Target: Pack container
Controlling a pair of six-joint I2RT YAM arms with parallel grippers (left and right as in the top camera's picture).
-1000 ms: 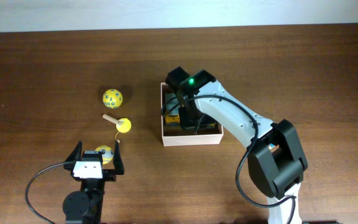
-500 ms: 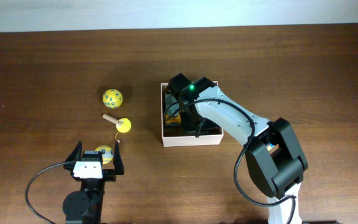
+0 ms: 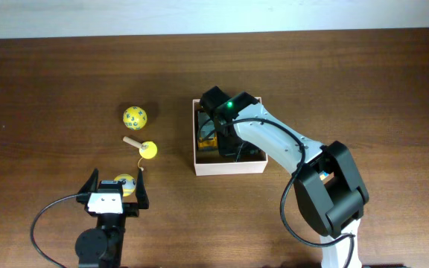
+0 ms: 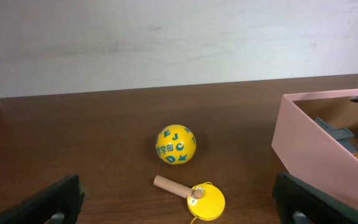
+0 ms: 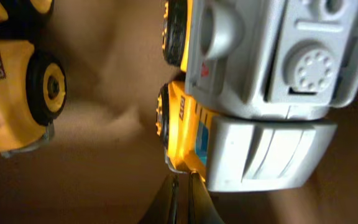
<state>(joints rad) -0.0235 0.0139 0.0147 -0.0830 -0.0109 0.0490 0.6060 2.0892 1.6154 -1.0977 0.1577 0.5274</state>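
Note:
The container (image 3: pixel 229 165), a shallow white-walled box with a tan floor, sits at mid-table; in the left wrist view its wall (image 4: pixel 316 149) is at the right. My right gripper (image 5: pixel 182 182) is down inside it, shut, its tips at the corner of a grey-and-yellow toy truck (image 5: pixel 260 93). A second yellow toy vehicle (image 5: pixel 11 93) lies to the left. My left gripper (image 3: pixel 118 190) stands open near the front edge, with a yellow ball (image 3: pixel 124 181) on the table beneath it. A yellow lettered ball (image 4: pixel 176 144) and a yellow disc with a wooden handle (image 4: pixel 204 199) lie ahead of it.
The right arm (image 3: pixel 274 138) stretches from the front right across the container (image 3: pixel 229 165) and hides most of its inside. The lettered ball (image 3: pixel 135 116) and the disc toy (image 3: pixel 147 150) lie left of the container on the brown table (image 3: pixel 363 89).
The right wrist shifted slightly over the container a second ago and has since held still. The left arm has not moved.

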